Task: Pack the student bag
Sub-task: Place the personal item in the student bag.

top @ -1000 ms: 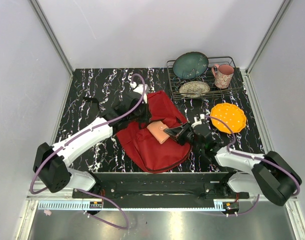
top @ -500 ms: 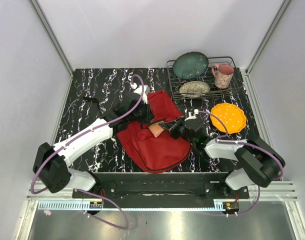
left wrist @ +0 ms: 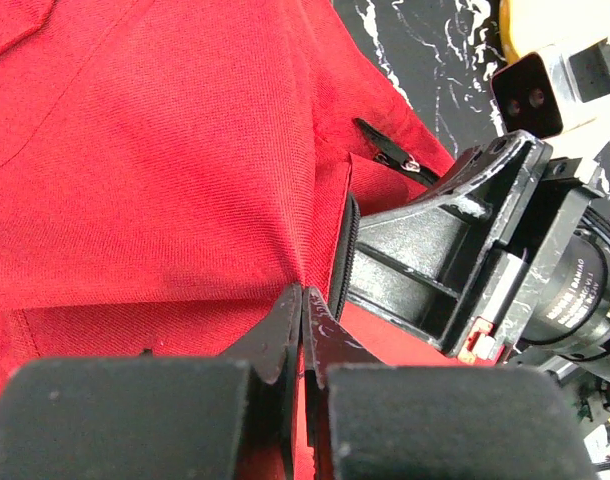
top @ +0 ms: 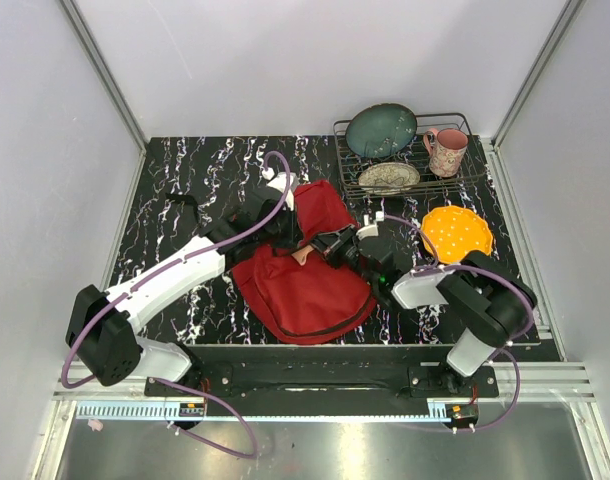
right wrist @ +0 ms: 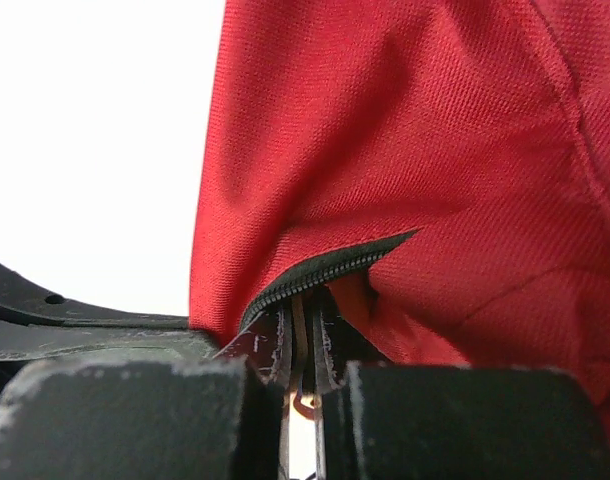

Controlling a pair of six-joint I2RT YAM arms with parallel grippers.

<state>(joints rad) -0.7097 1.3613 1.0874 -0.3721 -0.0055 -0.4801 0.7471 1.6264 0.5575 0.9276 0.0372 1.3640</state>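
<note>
The student bag (top: 310,290), a red fabric backpack, lies in the middle of the black marbled table. My left gripper (top: 285,230) is shut on a fold of its red fabric (left wrist: 185,200) beside the black zip edge (left wrist: 342,250), holding the mouth up. My right gripper (top: 332,246) reaches in from the right, shut on a thin flat pink item (top: 303,257). Only a corner of that item shows from above. In the right wrist view the gripper's tips (right wrist: 307,322) sit just under the zip (right wrist: 330,268) with the thin tan edge between them.
A wire dish rack (top: 465,125) at the back right holds a teal plate (top: 381,130), a patterned plate (top: 389,178) and a pink mug (top: 446,151). An orange plate (top: 457,234) lies on the table right of the bag, close to the right arm.
My right gripper has carried the pink item leftward from on top of the bag into its opening, so most of it is now hidden. The left gripper has held its grip in place.
</note>
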